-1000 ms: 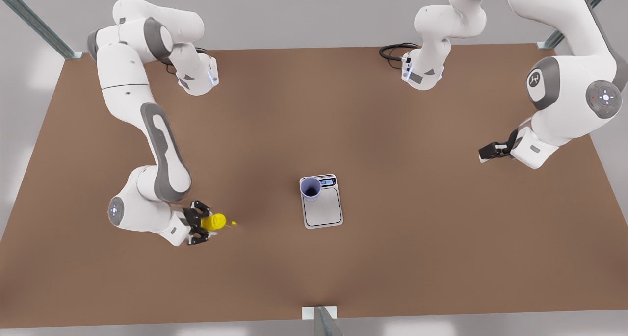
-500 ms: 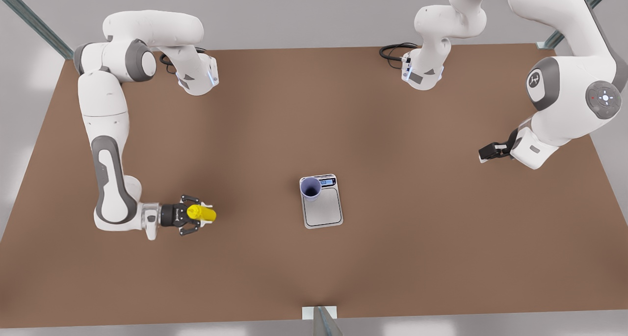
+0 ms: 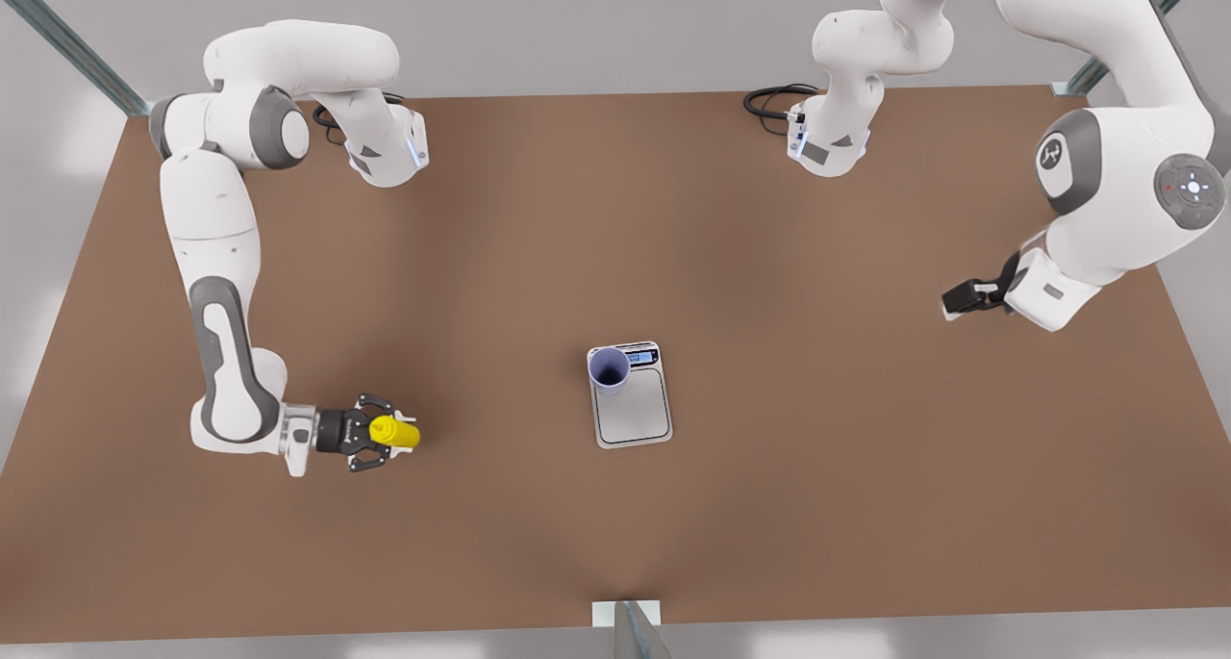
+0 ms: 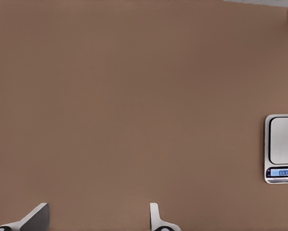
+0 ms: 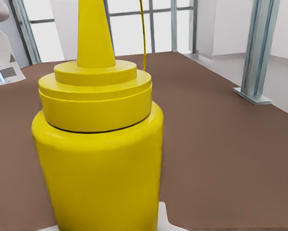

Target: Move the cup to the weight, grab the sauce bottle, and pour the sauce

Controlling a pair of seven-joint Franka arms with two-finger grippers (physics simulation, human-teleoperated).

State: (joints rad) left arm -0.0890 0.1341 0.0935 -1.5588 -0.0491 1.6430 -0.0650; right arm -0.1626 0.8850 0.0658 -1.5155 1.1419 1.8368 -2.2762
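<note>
a wide brown flat surface (image 3: 789, 505) carries two white franka arms, seen from above in the front view. near the middle lies a flat rectangular white-and-silver digital kitchen scale (image 3: 635, 411) with a grey weighing plate and a dark strip holding a small lit display. a small lavender-blue tapered cup (image 3: 609, 368) with a dark inside stands upright on the scale, at the corner next to the display strip on the front view's left.

well apart from the scale, toward the front view's left, the right pincer (image 3: 385, 433) grips a small bright yellow plastic squeeze bottle (image 3: 395, 433), its dark fingers closed on the bottle's sides. in the right wrist view the same bottle (image 5: 98, 163) appears very close, with a cylindrical body, a stepped cap and a tapering nozzle, and a thin yellow thread runs beside the nozzle. one pale fingertip (image 5: 163, 219) shows beside the bottle's base.

toward the front view's right, the left pincer (image 3: 965, 299) hangs above the bare surface, well apart from the scale and holding nothing; this arm waits. in the left wrist view its two pale fingertips (image 4: 35, 217) stand spread apart over the brown surface, with the scale (image 4: 281, 148) at the frame's edge.
</note>
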